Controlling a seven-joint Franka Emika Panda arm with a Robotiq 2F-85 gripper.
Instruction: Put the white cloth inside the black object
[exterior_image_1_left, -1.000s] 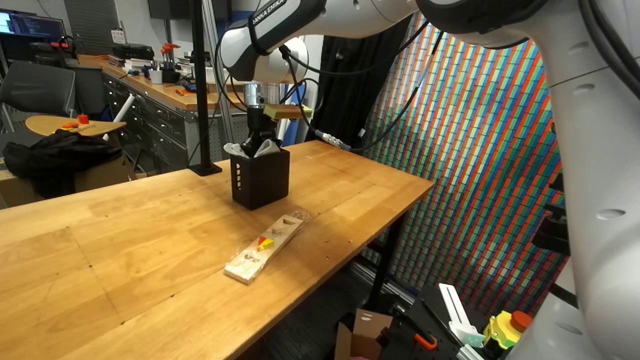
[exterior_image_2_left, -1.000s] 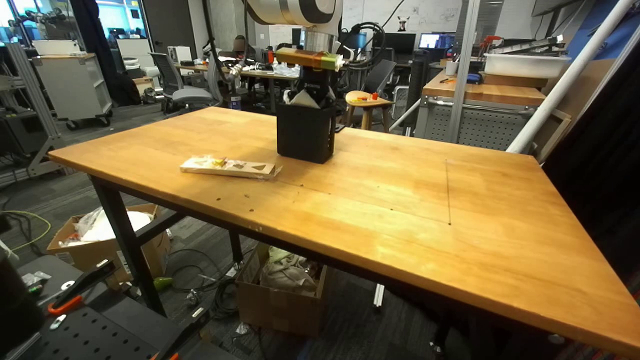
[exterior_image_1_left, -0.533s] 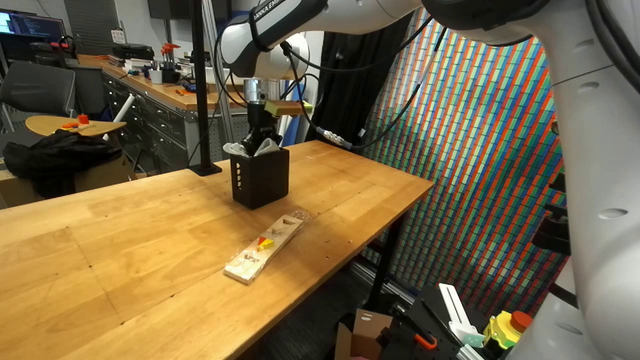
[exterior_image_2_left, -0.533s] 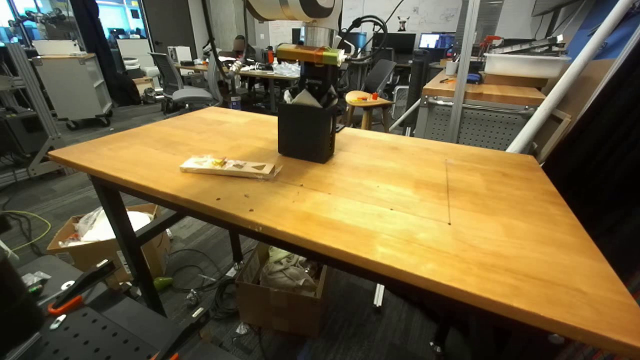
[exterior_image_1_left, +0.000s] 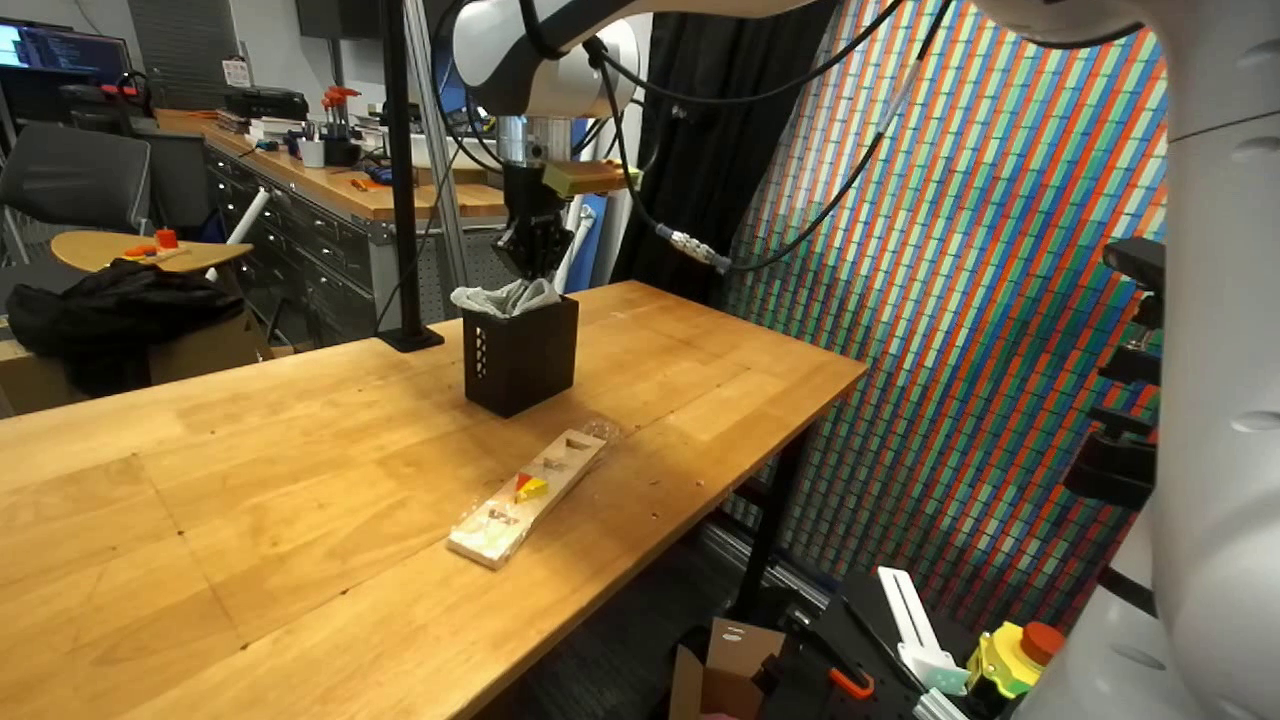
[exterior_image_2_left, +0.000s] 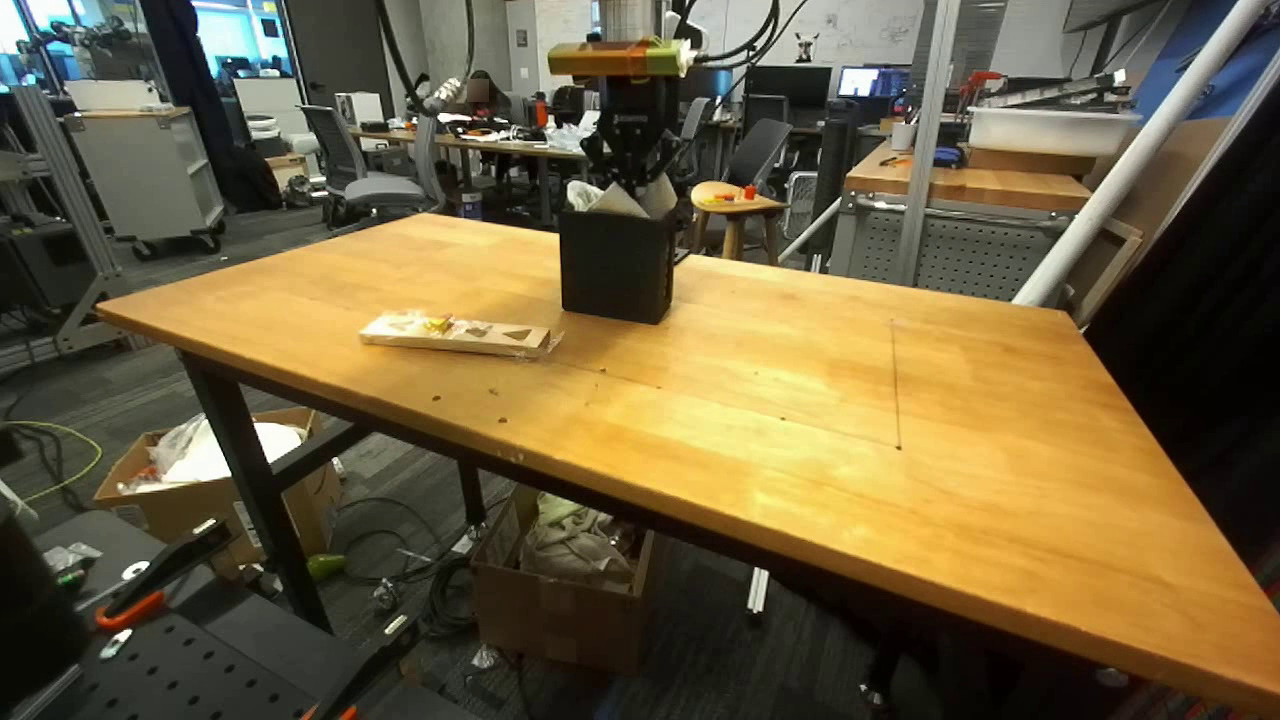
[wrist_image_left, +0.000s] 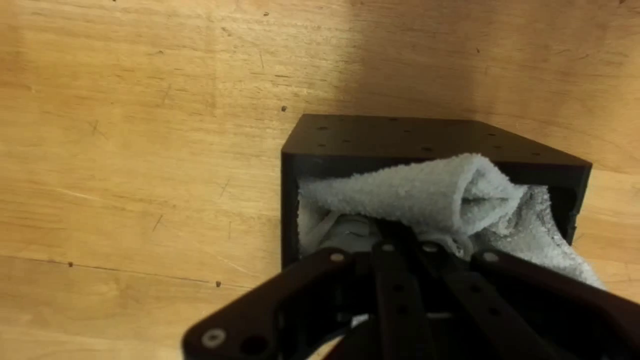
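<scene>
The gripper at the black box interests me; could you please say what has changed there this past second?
The gripper has moved upward, uncovering more of the white cloth in an exterior view. The black box has shifted very slightly, rightward in an exterior view. No hold was visibly taken or let go; the gripper is shut. The cloth stays partly in the box; the plastic-wrapped wooden board is unmoved.

A white fabric cloth (exterior_image_1_left: 505, 300) sits in the boxy black container (exterior_image_1_left: 525, 355). Nearer me lies a narrow tan wooden strip (exterior_image_1_left: 556, 478).
</scene>
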